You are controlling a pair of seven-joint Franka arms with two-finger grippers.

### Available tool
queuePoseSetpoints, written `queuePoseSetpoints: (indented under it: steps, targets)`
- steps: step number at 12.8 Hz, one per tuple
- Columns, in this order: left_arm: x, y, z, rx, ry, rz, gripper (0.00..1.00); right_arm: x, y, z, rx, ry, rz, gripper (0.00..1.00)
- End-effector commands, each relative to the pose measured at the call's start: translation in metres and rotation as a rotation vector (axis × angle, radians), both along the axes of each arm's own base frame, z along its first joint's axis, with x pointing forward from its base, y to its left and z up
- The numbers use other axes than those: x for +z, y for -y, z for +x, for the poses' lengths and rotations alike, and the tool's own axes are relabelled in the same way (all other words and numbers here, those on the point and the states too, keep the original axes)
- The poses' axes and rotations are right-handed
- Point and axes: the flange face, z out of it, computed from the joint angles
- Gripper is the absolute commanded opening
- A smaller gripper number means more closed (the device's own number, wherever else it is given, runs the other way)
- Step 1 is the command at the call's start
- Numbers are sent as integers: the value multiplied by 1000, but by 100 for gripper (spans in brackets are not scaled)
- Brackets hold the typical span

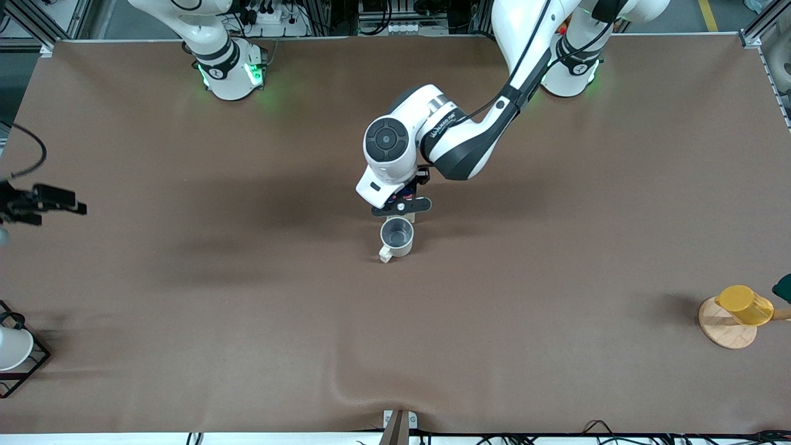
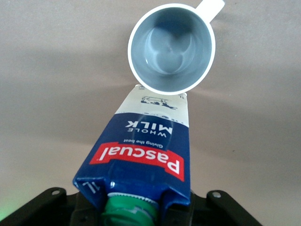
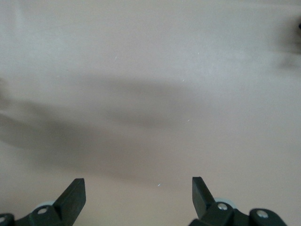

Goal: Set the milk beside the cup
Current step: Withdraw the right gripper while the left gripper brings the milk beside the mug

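Observation:
The milk (image 2: pixel 146 150), a dark blue and white carton with a red band and green cap, is held by its top in my left gripper (image 2: pixel 136 207), which is shut on it. Its base is down beside the cup (image 2: pixel 171 47), just farther from the front camera than the cup. I cannot tell whether it rests on the table. In the front view my left gripper (image 1: pixel 401 210) hides the carton directly above the off-white cup (image 1: pixel 397 237) at mid-table. My right gripper (image 1: pixel 77 208) moves open and empty over the right arm's end of the table; it also shows in the right wrist view (image 3: pixel 138 193).
A yellow cup (image 1: pixel 744 305) hangs on a round-based wooden mug stand at the left arm's end. A white cup in a black wire frame (image 1: pixel 13 349) stands at the right arm's end, near the front edge. Brown cloth covers the table.

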Motion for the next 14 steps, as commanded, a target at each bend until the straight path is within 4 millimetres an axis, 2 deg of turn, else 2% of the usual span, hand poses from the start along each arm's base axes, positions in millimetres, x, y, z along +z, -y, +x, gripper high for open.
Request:
queuePoseSetpoints:
  steps: [1, 2, 3, 4, 5, 7, 9, 12, 14]
  targets:
    - [-6, 8, 2, 29, 1, -19, 0, 15, -39, -57, -93, 16, -19, 100]
    - [-11, 9, 2, 34, -1, -15, 0, 17, -39, -69, -89, 39, -39, 100]
    - [-9, 10, 2, 56, 5, -15, 53, 19, -39, -79, -85, 50, -50, 100]
    - [-9, 12, 0, 46, 23, -7, 100, 21, -47, -85, -77, 51, -55, 100]
    - [-5, 19, -8, 29, 31, -7, 100, 23, -47, -86, -72, 59, -70, 100]
    - [-1, 19, -8, 29, 36, -11, 100, 30, -41, -81, -73, 79, -88, 100]
    - [14, 18, -10, 27, 43, -15, 100, 47, -41, -67, -80, 118, -98, 100]
    - [46, 12, -15, 19, 43, -10, 100, 72, -36, -46, -93, 146, -112, 100]
    - [83, 3, -20, 15, 48, -4, 100, 73, -36, -44, -90, 119, -110, 100]
